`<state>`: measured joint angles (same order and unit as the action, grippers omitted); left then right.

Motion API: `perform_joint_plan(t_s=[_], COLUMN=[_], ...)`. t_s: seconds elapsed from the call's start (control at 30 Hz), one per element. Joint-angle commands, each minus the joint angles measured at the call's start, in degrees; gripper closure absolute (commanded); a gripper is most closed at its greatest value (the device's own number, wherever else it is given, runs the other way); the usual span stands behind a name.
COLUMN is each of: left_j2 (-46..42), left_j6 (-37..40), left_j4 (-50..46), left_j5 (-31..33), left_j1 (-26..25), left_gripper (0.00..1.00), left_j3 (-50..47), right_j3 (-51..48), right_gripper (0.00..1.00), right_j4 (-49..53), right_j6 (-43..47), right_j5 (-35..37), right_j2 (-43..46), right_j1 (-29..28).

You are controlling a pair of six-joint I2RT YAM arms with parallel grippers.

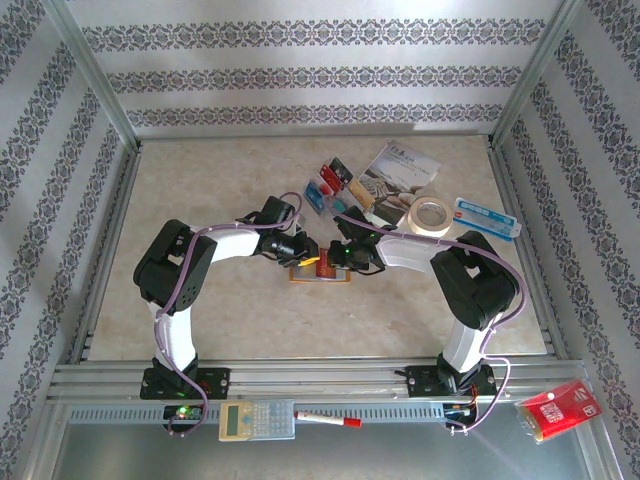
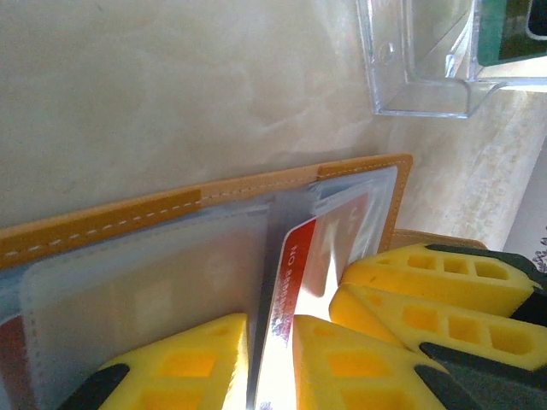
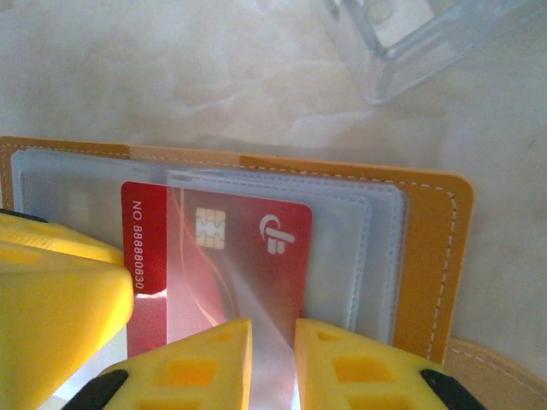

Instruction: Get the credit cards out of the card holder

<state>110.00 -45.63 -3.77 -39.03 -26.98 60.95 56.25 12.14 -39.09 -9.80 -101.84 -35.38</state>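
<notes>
The holder (image 1: 320, 272) lies open on the bench (image 1: 250, 310). Inside it, the right pincer (image 3: 273, 363), partly open, straddles a clear sleeve (image 3: 342, 256), probably to steady it. The left pincer (image 2: 272, 350), narrowly parted, straddles the red card (image 3: 149, 282) at its numbered end, likely to draw it out; I cannot tell whether it grips.

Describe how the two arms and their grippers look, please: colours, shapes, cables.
Both the left arm and the right arm have white links, bulky black joints and a purple cable running along them. The left gripper and the right gripper have yellow fingers with rectangular cut-outs and black bases.
</notes>
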Motion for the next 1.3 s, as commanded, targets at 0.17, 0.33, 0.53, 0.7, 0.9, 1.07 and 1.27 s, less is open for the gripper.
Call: perform_joint_plan(t_s=[0.17,0.33,0.53,0.7,0.9,1.07,1.27], left_j2=[1.18,1.06,0.59,-1.3,-6.36,-10.65,-19.66], left_j6=[0.58,1.06,1.75,3.13,7.02,10.18,12.09], left_j4=[2.11,1.76,1.4,-0.63,-6.69,-10.41,-9.8], left_j5=[-2.02,-2.29,-2.3,-1.19,2.6,5.52,12.88], left_j1=[-0.35,-0.39,-0.34,0.64,2.06,3.03,3.38], left_gripper=[0.81,0.82,0.86,0.95,1.0,1.0,1.0], left_j3=[-1.47,-1.09,-0.92,-0.96,-2.1,-3.38,-6.27], right_j3=[0.35,0.44,0.09,-0.86,-2.44,-3.84,-4.63], right_gripper=[0.77,0.77,0.77,0.77,0.77,0.77,0.66], right_j4=[0.66,0.7,0.79,0.91,-1.55,-6.1,-11.9], right_j6=[-0.07,-0.02,-0.1,-1.04,-1.67,0.4,2.1], right_j5=[-1.43,-1.37,-0.8,0.91,1.89,0.88,-1.64], right_j2=[-1.73,-1.96,-1.79,-0.79,0.93,3.24,9.88], right_j1=[0.22,0.38,0.42,0.66,1.48,1.68,2.59])
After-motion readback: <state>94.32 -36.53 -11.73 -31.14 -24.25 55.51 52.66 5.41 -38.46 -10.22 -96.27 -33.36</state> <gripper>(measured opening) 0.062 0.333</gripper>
